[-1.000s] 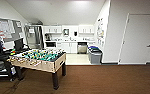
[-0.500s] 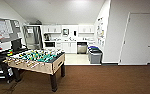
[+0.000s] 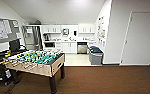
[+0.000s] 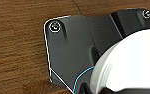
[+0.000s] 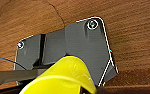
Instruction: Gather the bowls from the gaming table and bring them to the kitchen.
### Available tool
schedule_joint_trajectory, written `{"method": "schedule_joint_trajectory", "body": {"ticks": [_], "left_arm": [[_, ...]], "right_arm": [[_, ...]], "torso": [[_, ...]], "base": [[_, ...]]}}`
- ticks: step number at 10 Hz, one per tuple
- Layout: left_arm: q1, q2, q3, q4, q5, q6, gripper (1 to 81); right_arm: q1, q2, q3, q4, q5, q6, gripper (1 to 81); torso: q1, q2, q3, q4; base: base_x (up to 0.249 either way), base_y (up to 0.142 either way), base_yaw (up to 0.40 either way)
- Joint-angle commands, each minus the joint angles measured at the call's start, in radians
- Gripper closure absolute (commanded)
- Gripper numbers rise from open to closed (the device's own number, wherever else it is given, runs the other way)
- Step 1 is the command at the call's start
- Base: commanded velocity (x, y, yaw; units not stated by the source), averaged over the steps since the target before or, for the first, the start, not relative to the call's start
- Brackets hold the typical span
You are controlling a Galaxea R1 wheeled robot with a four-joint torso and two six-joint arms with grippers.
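Foosball table (image 3: 38,62) on brown floor (image 3: 103,80) at left, kitchen (image 3: 68,40) with white cabinets straight behind, grey bins (image 3: 95,55) beside white wall, closed white door (image 3: 143,37) right.

The brown floor (image 3: 103,80) is looking like matt, wood-grained planking, its streaks running fine and close under both wrist cameras. On it, the foosball table (image 3: 38,62) is showing pale wooden side panels, dark legs and a green field. Beyond the foosball table, the kitchen (image 3: 68,37) is presenting smooth white cabinet fronts, with a steel-looking appliance front (image 3: 82,48) among them. In the left wrist view a white bowl (image 4: 131,65) is appearing smooth and faintly glossy; in the right wrist view a yellow bowl (image 5: 63,77) is gleaming like glossy plastic.
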Motion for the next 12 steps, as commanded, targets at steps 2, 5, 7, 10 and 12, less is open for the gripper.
{"method": "schedule_joint_trajectory", "body": {"ticks": [2, 5, 7, 10, 12], "left_arm": [[-0.057, -0.007, -0.005, 0.006, 0.041, 0.007, 81.1], [-0.057, -0.001, -0.005, 0.006, 0.041, 0.008, 81.1], [-0.057, -0.003, -0.005, 0.006, 0.041, 0.008, 81.1], [-0.057, 0.000, -0.005, 0.008, 0.041, 0.013, 81.1], [-0.057, -0.004, -0.005, 0.006, 0.041, 0.013, 81.1]], "right_arm": [[0.045, -0.022, 0.003, -0.012, -0.040, -0.002, 81.1], [0.048, -0.019, 0.000, -0.012, -0.040, -0.002, 81.1], [0.047, -0.015, -0.002, -0.012, -0.040, -0.002, 81.1], [0.048, -0.013, -0.002, -0.012, -0.040, -0.002, 81.1], [0.048, -0.015, -0.003, -0.012, -0.040, -0.002, 81.1]], "torso": [[0.000, 0.000, 0.000, 0.000], [0.000, 0.000, 0.000, 0.000], [0.000, 0.000, 0.000, 0.000], [0.000, 0.000, 0.000, 0.000], [0.001, 0.000, 0.000, 0.000]], "base": [[0.173, 0.000, 0.000], [0.178, 0.000, 0.000], [0.183, 0.000, 0.000], [0.188, 0.000, 0.000], [0.188, 0.000, 0.000]]}}
